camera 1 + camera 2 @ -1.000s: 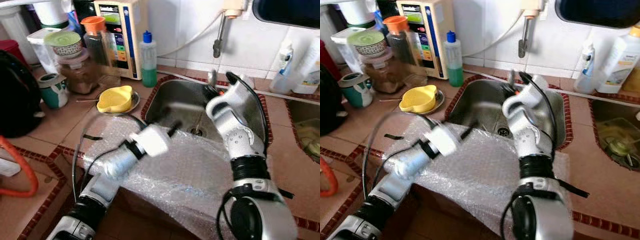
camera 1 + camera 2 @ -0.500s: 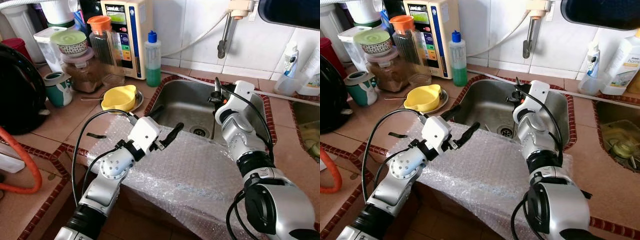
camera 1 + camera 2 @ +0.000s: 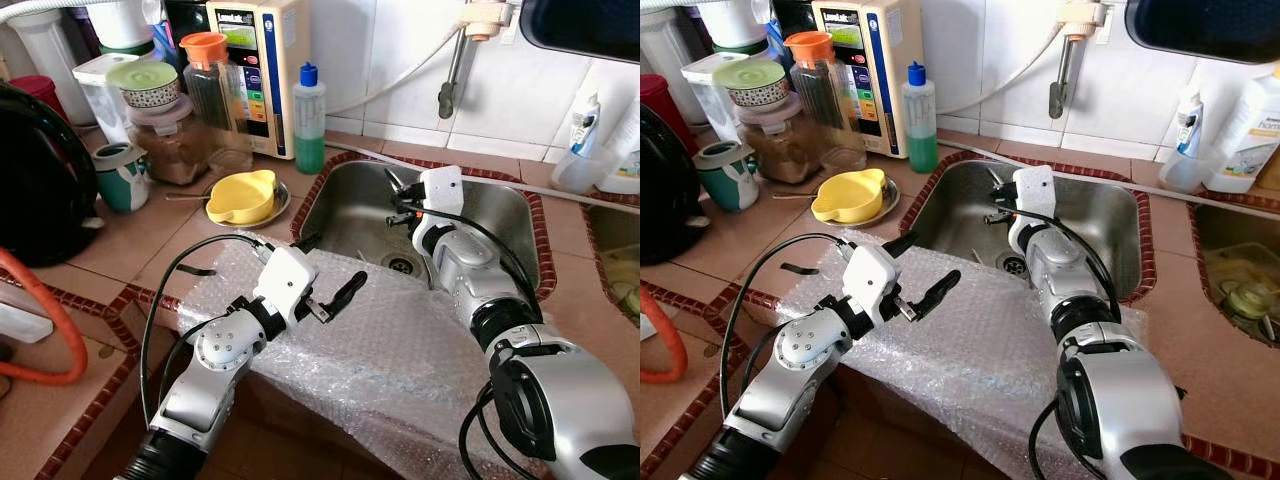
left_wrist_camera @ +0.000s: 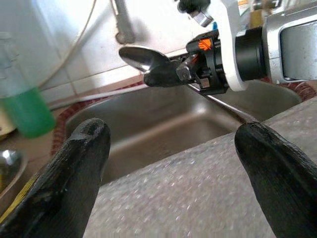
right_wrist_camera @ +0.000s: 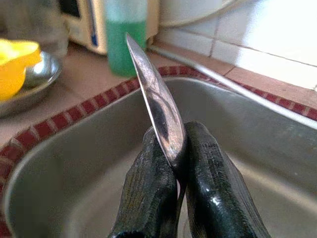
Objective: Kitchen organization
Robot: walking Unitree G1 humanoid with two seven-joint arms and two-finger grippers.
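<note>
- Where bubble wrap (image 3: 400,340) drapes over the table's front edge and the sink's near rim: left gripper (image 3: 325,272) hovering just above it, fingers (image 4: 74,168) spread wide, holding nothing.
- Beyond that, over the steel sink (image 3: 370,205): right gripper (image 5: 171,198), fingers pinched tight on a spoon (image 5: 156,111), bowl raised above the basin.
- Farther back, near the sink's left rim: yellow dish (image 3: 238,195), then green soap bottle (image 3: 309,120) against the wall.

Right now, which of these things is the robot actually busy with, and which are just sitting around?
In use: shiny metal spoon, pinched in the right gripper above the steel sink; clear bubble wrap sheet under the open left gripper.

Lying about: yellow plastic bowl, green soap bottle, green mug.
</note>
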